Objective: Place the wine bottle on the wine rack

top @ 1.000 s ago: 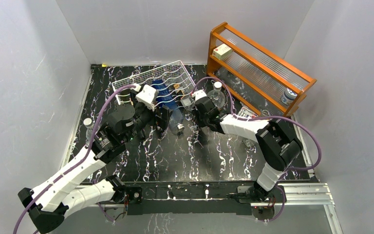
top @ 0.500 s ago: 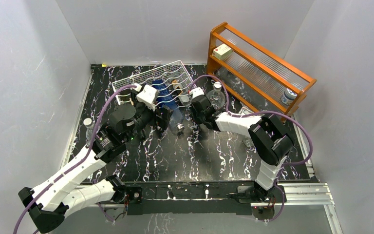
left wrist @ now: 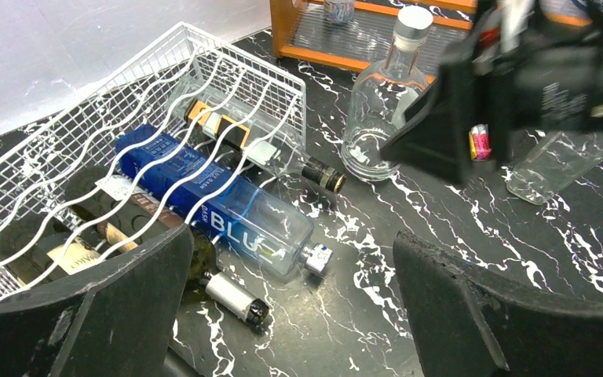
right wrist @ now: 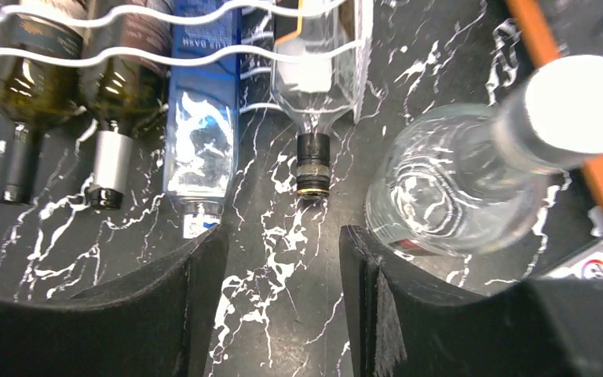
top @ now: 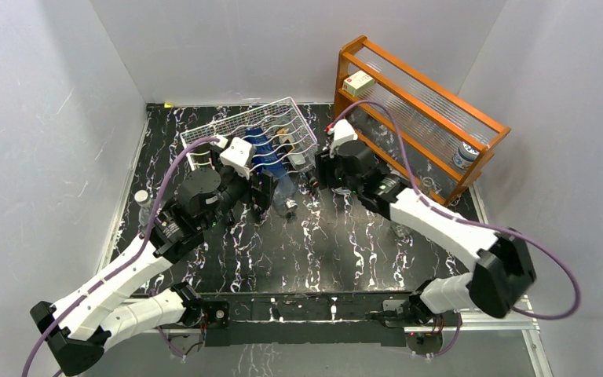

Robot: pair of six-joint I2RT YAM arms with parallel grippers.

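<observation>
While neither arm clamps anything, the top view puts both at the near mouth of the wine rack (top: 204,133), far-centre on the desk (top: 298,251). The left gripper (top: 265,191) sits nr the blue bottle (top: 263,145). The right gripper (top: 316,179) is just right of it, btwn rack and orange shelf (top: 420,102). The wine bottle (top: 289,149), clear w/ an orange label, lies in the rack's rightmost cradle, neck pointing near.

Left wrist view: left gripper spread wide, holding nothing, only desk btwn its fingers. The wine bottle (left wrist: 251,149) lies under the wavy rods beside the blue bottle, its dark cap poking out over the desk. A round clear bottle (left wrist: 381,118) stands upright to the right, apart from the rack.

Right wrist view: right gripper (right wrist: 283,298) jaws part-way apart, nothing btwn them but desk. The wine bottle's cap lies just ahead, untouched. The dark bottles (right wrist: 23,78) fill the left cradles.

Judgement: placing looks done, and the step in hand is prob. the lift away after the let-go. The next move calls for a straight lift up, w/o clipping the cap or the round clear bottle close on the right.
</observation>
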